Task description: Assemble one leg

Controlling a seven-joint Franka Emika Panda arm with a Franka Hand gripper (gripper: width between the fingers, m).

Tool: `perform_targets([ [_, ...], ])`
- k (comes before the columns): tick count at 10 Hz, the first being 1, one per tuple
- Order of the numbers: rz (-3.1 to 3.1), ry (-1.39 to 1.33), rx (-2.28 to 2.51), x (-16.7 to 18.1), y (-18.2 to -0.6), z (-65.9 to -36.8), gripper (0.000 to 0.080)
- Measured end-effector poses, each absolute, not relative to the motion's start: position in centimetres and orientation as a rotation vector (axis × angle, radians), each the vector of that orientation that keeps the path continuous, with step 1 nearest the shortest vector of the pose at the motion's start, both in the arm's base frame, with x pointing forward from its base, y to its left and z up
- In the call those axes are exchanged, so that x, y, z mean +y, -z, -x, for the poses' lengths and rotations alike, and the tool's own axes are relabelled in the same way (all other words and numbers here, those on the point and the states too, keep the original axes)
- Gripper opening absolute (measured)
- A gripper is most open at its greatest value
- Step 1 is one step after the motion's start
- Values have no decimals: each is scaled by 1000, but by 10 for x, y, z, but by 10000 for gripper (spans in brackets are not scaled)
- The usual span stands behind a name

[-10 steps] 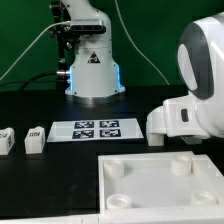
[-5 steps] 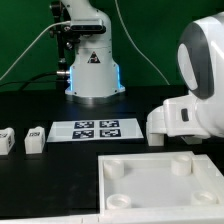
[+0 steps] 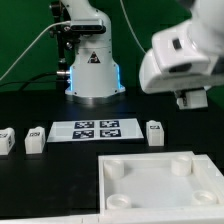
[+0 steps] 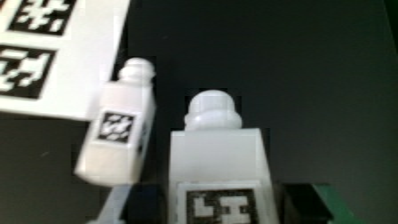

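Note:
In the wrist view my gripper [image 4: 222, 203] is shut on a leg [image 4: 221, 150], a white block with a rounded peg and a black-and-white tag. The dark fingers [image 4: 299, 204] sit tight against both of its sides. A second leg [image 4: 119, 122] lies on the black table beside it, close to the marker board [image 4: 54, 45]. In the exterior view the arm is raised at the upper right, with the gripper [image 3: 190, 99] above and right of that second leg [image 3: 154, 131]. The held leg is hard to make out there.
Two more legs [image 3: 35, 139] [image 3: 5, 141] stand at the exterior view's left. The marker board [image 3: 95, 129] lies mid-table. The large white panel with corner sockets [image 3: 150, 186] fills the front right. The robot base [image 3: 92, 70] stands behind.
The arm has risen. This uncovered the leg standing right of the marker board. The other legs, the board and the panel have not moved.

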State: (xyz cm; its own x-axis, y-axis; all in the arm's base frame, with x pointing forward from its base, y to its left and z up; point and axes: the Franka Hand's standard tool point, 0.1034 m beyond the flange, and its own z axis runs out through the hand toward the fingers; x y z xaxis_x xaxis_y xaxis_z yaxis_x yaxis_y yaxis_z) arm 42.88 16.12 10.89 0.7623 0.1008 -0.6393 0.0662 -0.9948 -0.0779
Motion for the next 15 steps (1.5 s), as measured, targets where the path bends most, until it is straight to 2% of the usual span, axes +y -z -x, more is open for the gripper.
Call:
perform_targets([
  [3, 3013, -585, -109, 135, -141, -448, 288],
  [5, 3053, -295, -98, 130, -156, -462, 288],
  [11, 2974, 560, -69, 132, -155, -469, 288],
  [13, 2979, 557, -78, 127, -154, -469, 288],
  [15, 2994, 642, -118, 92, -172, -498, 288],
])
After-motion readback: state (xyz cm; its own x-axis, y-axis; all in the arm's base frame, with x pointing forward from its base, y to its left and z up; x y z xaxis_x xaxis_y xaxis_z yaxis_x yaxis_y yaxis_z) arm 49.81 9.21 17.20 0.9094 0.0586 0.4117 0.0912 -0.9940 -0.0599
